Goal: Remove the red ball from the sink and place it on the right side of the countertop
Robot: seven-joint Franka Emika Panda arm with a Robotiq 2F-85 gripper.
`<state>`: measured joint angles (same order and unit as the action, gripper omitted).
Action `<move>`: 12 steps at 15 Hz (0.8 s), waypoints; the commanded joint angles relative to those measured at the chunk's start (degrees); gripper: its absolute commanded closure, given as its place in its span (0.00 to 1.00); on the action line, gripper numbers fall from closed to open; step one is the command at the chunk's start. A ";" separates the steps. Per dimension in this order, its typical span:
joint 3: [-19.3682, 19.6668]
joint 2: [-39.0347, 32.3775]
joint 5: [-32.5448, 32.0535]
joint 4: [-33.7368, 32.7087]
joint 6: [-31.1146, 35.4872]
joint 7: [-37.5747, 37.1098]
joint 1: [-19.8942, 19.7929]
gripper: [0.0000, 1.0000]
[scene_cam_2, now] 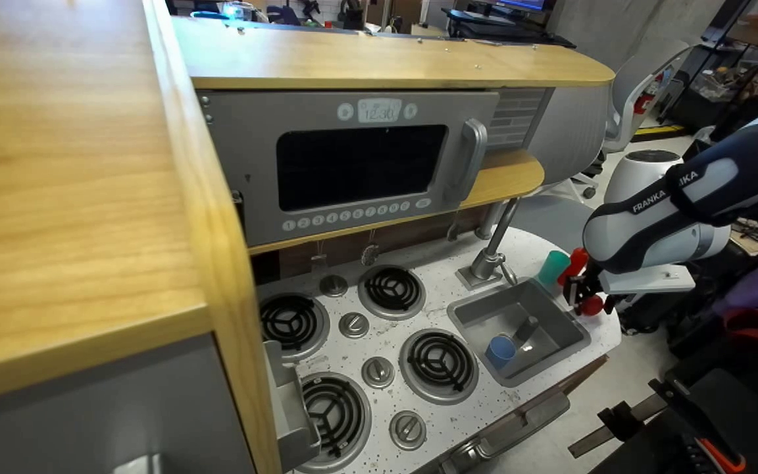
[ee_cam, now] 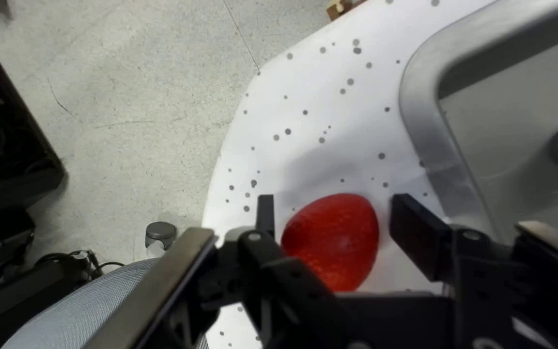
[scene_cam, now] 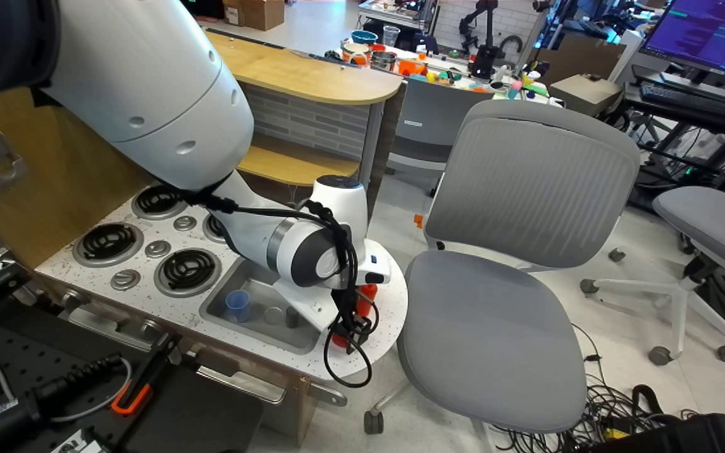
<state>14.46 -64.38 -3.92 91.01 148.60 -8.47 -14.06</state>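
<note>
The red ball (ee_cam: 334, 232) rests on the white countertop (ee_cam: 308, 145) beside the sink (ee_cam: 419, 116), near the rounded end. It also shows in both exterior views (scene_cam: 340, 340) (scene_cam_2: 591, 305), partly covered by the gripper. My gripper (ee_cam: 335, 209) is low over the countertop with its fingers apart, one on each side of the ball. In the wrist view a gap shows between the ball and each finger. The ball's lower part is hidden behind the gripper there. The sink also shows in both exterior views (scene_cam: 211, 308) (scene_cam_2: 524, 306).
A blue cup (scene_cam_2: 501, 351) and a small dark cylinder (scene_cam_2: 525, 329) are in the sink. A green cup (scene_cam_2: 553, 266) and a red item (scene_cam_2: 574, 263) stand close to the gripper. The faucet (scene_cam_2: 486, 262) rises behind the sink. A grey chair (scene_cam: 494, 340) is close to the rounded end.
</note>
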 commanded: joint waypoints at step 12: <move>-3.67 16.17 5.39 17.46 7.58 2.74 -1.22 0.00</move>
<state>11.48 -55.76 -0.23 99.26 152.95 -8.22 -14.28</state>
